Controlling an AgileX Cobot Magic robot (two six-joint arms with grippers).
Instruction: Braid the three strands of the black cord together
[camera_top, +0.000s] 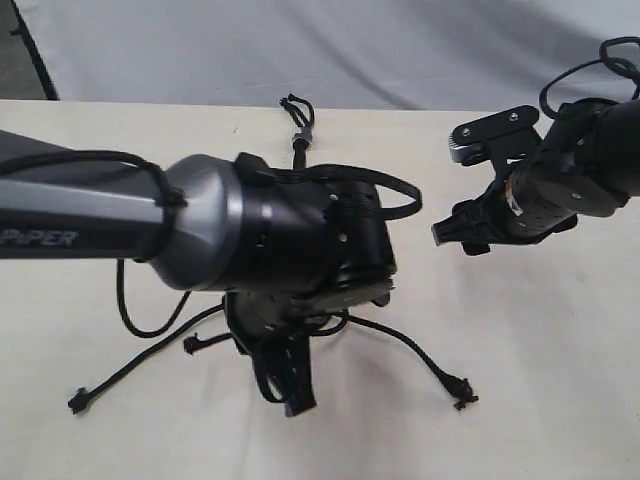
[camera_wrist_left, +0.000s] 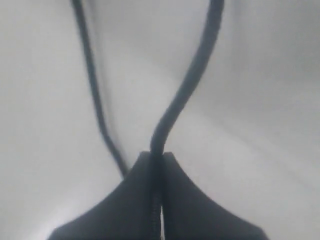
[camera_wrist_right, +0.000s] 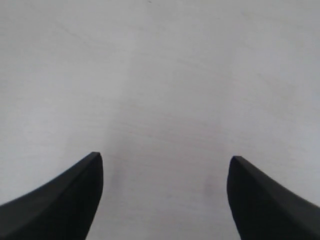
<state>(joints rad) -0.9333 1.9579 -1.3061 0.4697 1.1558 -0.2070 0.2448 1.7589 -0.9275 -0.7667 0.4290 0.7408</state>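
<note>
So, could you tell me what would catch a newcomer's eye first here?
The left arm fills the middle of the exterior view, hiding much of the black cord. The left gripper is shut on one strand, while the right gripper hangs open above the table.

On the table (camera_top: 560, 380), the knot (camera_top: 298, 128) lies at the far middle, and the strands (camera_top: 412, 349) run from it under the left arm (camera_top: 200, 220), fanning out toward the near edge. The left gripper (camera_wrist_left: 156, 154), near the middle, pinches one strand (camera_wrist_left: 192, 80). The right gripper (camera_top: 455, 238) is well apart to the right, over bare table.
</note>
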